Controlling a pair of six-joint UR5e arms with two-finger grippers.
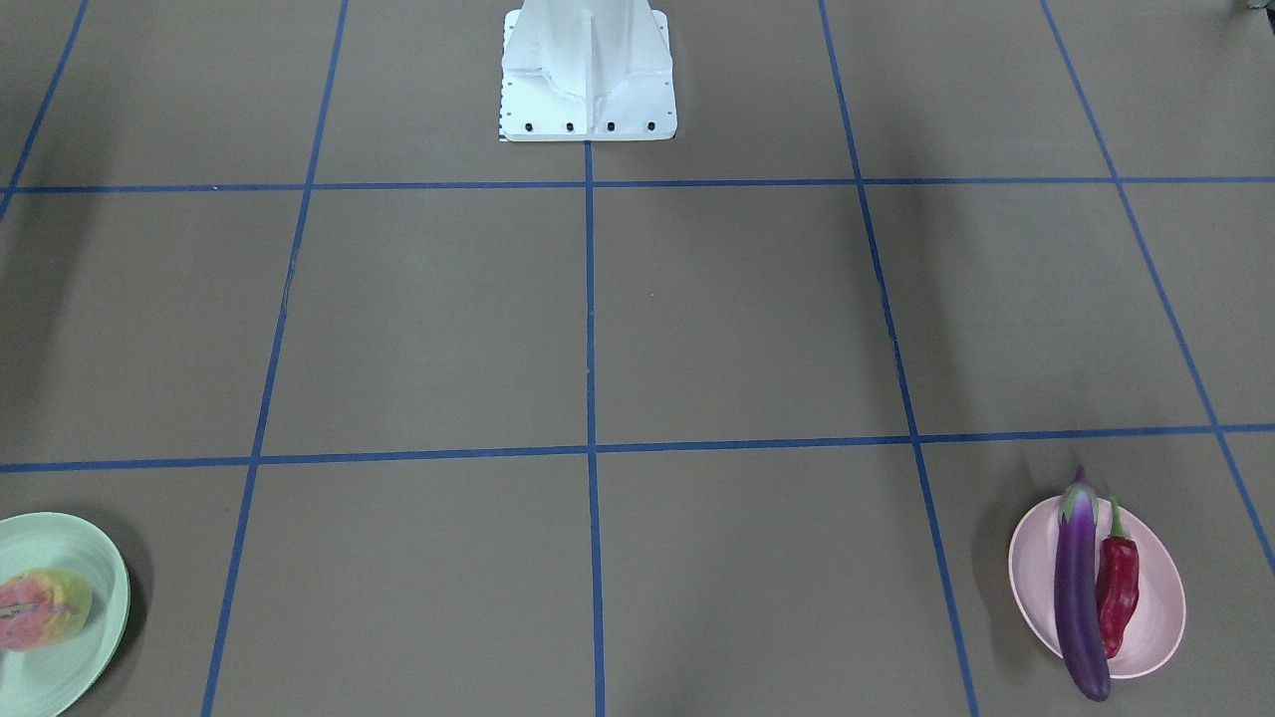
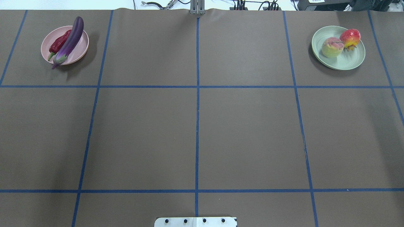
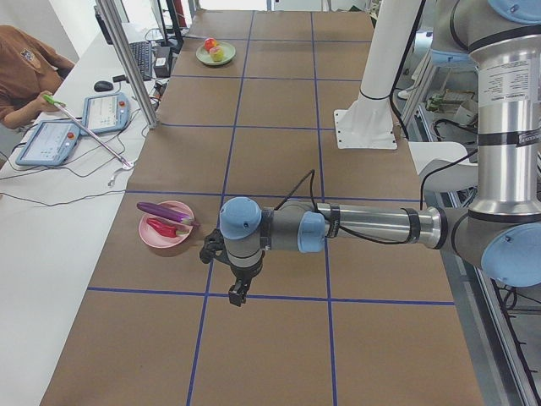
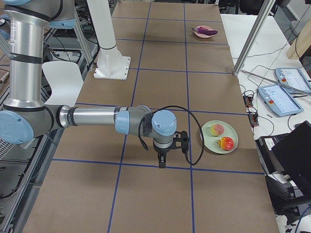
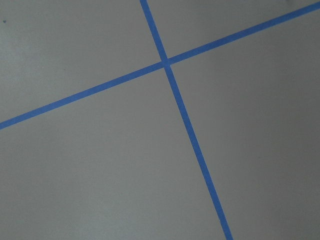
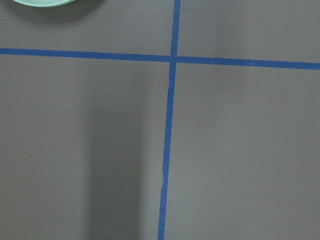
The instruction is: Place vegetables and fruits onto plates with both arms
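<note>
The purple eggplant [image 2: 71, 41] and the red chili pepper [image 2: 59, 44] lie side by side on the pale pink plate [image 2: 79, 52] at the far left. The peach [image 2: 332, 47] and the red-orange pomegranate [image 2: 350, 37] sit on the mint green plate [image 2: 350, 60] at the far right. My left gripper [image 3: 239, 296] hangs over bare table a little short of the pink plate [image 3: 156, 238]. My right gripper [image 4: 162, 164] hangs over bare table beside the mint plate [image 4: 218, 144]. Both point down and hold nothing that I can see. I cannot tell whether they are open or shut.
The white fixed base [image 2: 195, 221] stands at the table's near middle edge. Blue tape lines [image 2: 197, 94] divide the brown table. An operator [image 3: 25, 68] sits at a side bench with tablets [image 3: 103, 112]. A metal post stands at the table's far edge.
</note>
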